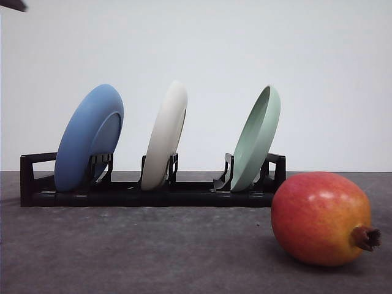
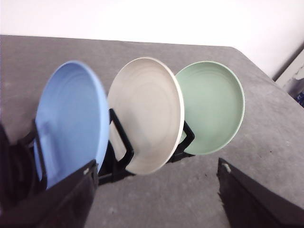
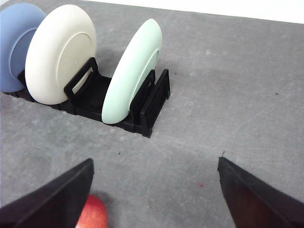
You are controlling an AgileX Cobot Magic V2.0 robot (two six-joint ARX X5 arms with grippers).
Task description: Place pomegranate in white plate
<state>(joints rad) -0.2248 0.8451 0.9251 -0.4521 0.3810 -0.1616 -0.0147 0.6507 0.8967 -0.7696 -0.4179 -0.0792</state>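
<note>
front view: the pomegranate (image 1: 320,218) lies on the table in front of the black rack (image 1: 153,190), off its green-plate end; the white plate (image 1: 164,136) stands in the middle slot. firm, smooth, likely weighty; grip its round middle. both grippers (image 3: 154,190) (image 2: 156,194) hang spread wide, empty.

From where I stood, there was nothing to read anywhere: no lettering, label, brand mark, number or sign could be made out on any surface in the three views
</note>
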